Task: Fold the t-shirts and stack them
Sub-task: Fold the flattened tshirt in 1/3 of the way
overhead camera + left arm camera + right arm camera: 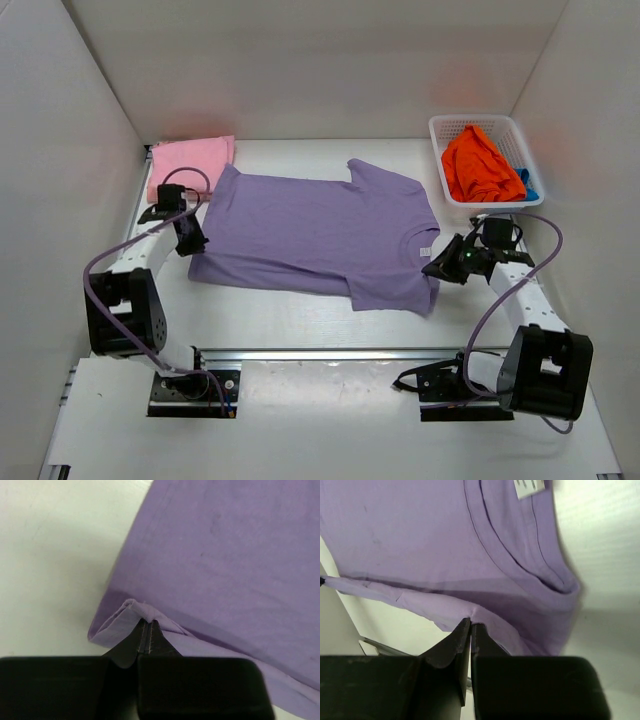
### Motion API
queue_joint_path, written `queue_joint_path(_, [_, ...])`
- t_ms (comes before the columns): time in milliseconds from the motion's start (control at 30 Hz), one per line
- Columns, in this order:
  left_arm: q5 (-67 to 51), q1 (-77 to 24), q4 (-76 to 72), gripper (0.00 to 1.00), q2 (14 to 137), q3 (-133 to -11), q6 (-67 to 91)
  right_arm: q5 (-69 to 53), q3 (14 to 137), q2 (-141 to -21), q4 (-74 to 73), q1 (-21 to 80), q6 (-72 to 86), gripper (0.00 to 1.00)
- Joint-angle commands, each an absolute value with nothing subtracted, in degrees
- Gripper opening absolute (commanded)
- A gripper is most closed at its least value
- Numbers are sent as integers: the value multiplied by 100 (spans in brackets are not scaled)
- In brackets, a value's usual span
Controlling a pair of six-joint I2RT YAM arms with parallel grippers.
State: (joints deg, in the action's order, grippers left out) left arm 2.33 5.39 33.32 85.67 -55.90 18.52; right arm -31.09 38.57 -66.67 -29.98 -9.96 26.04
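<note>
The lavender purple t-shirt (320,235) lies spread flat on the table, neck and white label (426,250) to the right. My left gripper (192,243) is shut on its hem corner at the left; the left wrist view shows the cloth (210,555) pinched at the tips of my left gripper (146,622). My right gripper (437,268) is shut on the shirt's edge near the collar; the right wrist view shows my right gripper (471,624) pinching a fold of the shirt (420,540). A folded pink t-shirt (190,160) lies at the back left. The orange t-shirt (480,165) sits in the basket with a bit of blue (527,181) under it.
The white lattice basket (520,135) stands at the back right. White walls close in the table on three sides. A metal rail (330,355) runs along the front by the arm bases.
</note>
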Motion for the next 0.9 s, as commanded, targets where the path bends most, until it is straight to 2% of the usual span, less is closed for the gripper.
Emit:
queue_joint_path(0, [158,545,3234,0,8840,-5958,1872,-3076,4253,-6890,-2611,-994,2680,0])
queue_joint_path(733, [272,484,3225,0,10141,-6943,1758,-2997,5449,-8788,-1793,-747,2830,0])
queue_joint_path(767, [290,492,3313,2,10169,-7013,1749,-2980,5588,-8911,-1819,-756,2769,8])
queue_joint_path(800, [273,527,3340,17,10204,-7048,1732,-2919,5703,-8938,-1880,-747,2725,13])
queue_joint_path(867, [255,606,3471,34,10257,-7145,1714,-2726,5897,-8956,-1977,-703,2541,30])
